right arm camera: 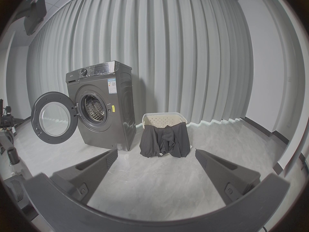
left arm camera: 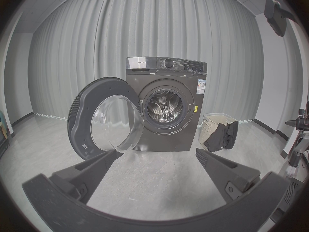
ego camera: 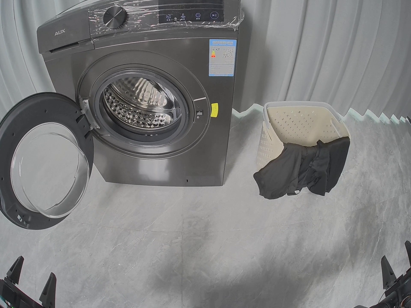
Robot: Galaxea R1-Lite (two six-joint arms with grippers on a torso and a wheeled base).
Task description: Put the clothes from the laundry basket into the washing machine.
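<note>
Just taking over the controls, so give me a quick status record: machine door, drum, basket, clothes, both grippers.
washing machine: on floor, facing robot
door: swung wide open, toward robot's left
drum: no clothes visible inside
laundry basket: cream, on floor right of the machine
clothes: dark garment draped over basket's front rim, hanging outside
left gripper: open, empty, far from basket
right gripper: open, empty, far from basket

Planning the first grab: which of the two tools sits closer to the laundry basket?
The right tool: it sits on the side of the laundry basket, while the left tool is on the side of the open washer door.
</note>
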